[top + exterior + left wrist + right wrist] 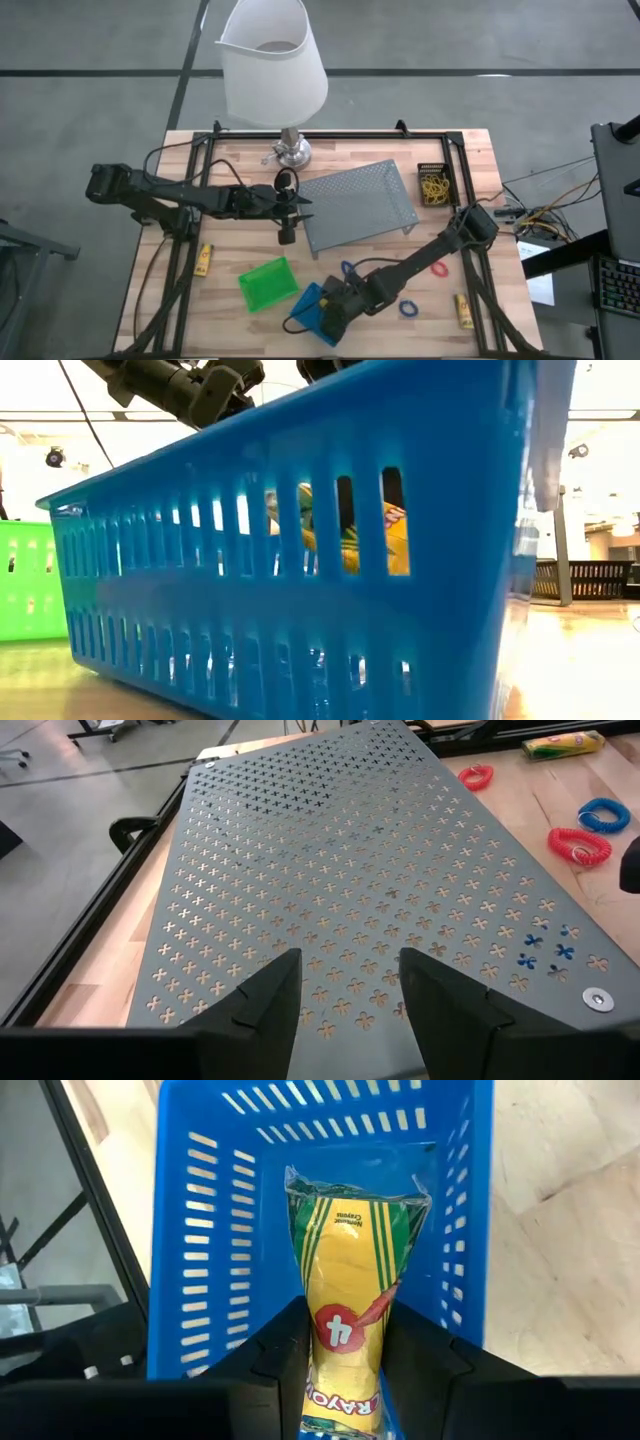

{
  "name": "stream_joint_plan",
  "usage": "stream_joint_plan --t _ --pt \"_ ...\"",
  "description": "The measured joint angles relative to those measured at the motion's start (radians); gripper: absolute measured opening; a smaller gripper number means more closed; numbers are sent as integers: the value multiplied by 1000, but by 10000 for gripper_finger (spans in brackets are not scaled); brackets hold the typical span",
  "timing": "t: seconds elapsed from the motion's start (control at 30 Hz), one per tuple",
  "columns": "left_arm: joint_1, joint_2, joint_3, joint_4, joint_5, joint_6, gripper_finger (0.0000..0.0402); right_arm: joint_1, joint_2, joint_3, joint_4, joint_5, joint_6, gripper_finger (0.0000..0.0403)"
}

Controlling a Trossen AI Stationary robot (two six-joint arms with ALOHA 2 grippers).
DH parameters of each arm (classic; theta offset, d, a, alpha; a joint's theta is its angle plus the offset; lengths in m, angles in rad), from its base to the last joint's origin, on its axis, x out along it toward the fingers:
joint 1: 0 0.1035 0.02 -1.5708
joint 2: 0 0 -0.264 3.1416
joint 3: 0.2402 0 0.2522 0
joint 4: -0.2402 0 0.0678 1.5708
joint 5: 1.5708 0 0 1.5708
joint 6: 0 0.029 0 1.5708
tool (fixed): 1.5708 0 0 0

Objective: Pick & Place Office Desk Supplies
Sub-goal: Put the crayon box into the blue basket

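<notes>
Right gripper [345, 1370] holds a yellow crayon pack [352, 1280] inside the blue bin [190, 1230]; left gripper [345, 995] parted, empty, over the mesh tray [330, 850]

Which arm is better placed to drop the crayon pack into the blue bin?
The right arm: its pincer already grips the crayon pack directly over the blue bin. The left pincer hovers empty over the grey mesh tray.

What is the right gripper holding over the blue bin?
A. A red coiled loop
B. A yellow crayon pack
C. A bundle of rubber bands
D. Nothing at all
B: in the right wrist view the right gripper is closed on a yellow crayon pack, which hangs inside the blue bin; the low view shows the pack through the bin's slots.
</notes>
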Motion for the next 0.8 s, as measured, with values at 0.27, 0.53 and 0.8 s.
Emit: stream_joint_plan --t 0.27,0.53,0.8 --pt "0 0 0 0 0 0 175 0 0 0 6 7 -8 139" --pt "0 0 0 0 0 0 175 1 0 0 1 7 -8 193" --pt "0 0 0 0 0 0 175 1 0 3 2 8 -16 193"
